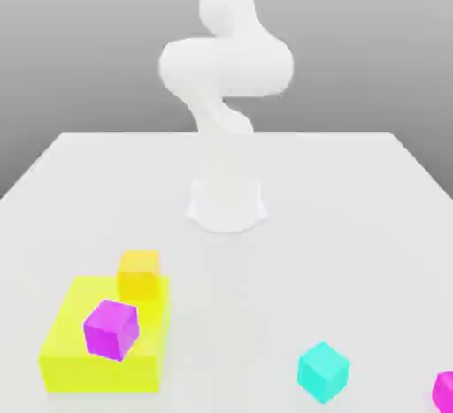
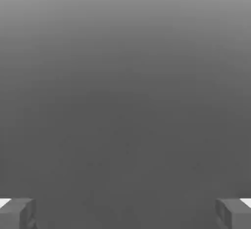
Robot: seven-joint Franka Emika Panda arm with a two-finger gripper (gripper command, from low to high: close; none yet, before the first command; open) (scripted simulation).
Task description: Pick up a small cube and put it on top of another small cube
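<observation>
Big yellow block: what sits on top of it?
On the big yellow block sit a purple-violet cube near its front and a small yellow cube at its back corner. The block's top beneath them is covered. The cyan cube stands apart on the table.

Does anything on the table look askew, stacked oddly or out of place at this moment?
One thing: the violet cube sits rotated on the flat yellow block, corners off-square to it, beside a small yellow cube. The cyan cube stands free, and the hot-pink cube is cut by the exterior view's right edge.
</observation>
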